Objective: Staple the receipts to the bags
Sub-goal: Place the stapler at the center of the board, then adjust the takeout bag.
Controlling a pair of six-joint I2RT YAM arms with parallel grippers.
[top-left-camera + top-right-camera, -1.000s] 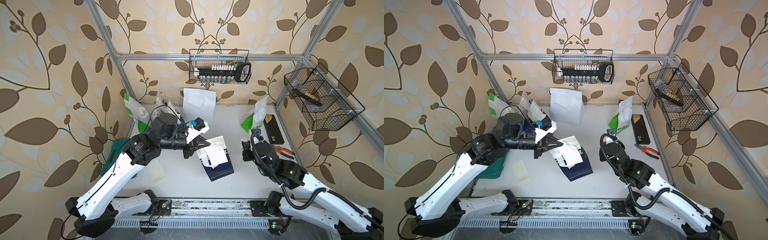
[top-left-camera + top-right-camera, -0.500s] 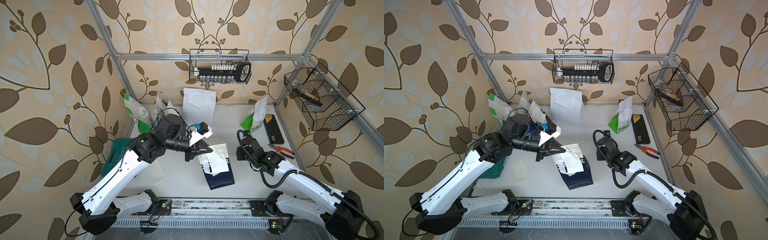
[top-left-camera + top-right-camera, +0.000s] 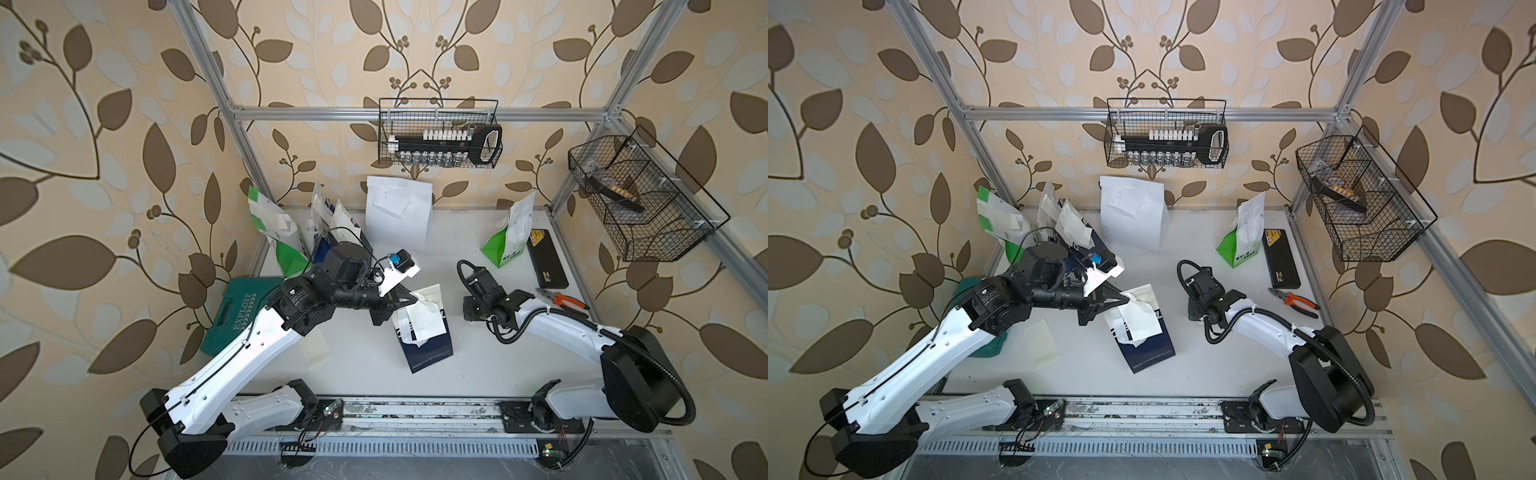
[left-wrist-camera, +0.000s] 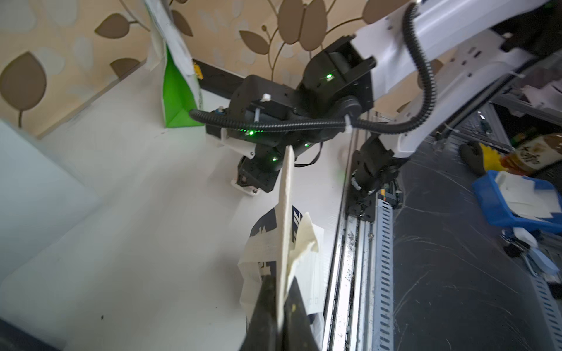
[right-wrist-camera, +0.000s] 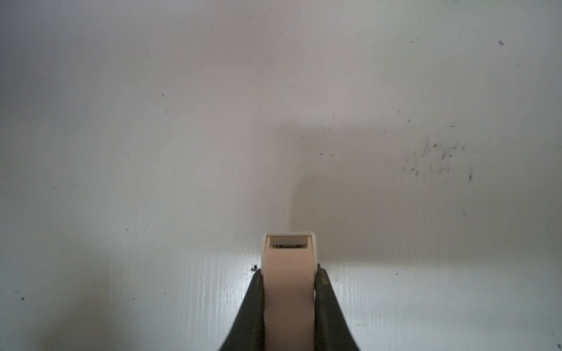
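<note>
**Left grips the navy bag, right brings the stapler closer**

In a top view my left gripper stays clenched on the white top edge of the navy bag. Its receipt lies across the front. Bag and gripper have sunk slightly since a second ago. The right gripper has come nearer the bag, elbow swung inward, tip pointing down at the table.

From the left wrist, the fingers pinch a pale sheet seen edge-on.

From the right wrist, the jaws clamp a pale pink stapler just above bare table.
</note>
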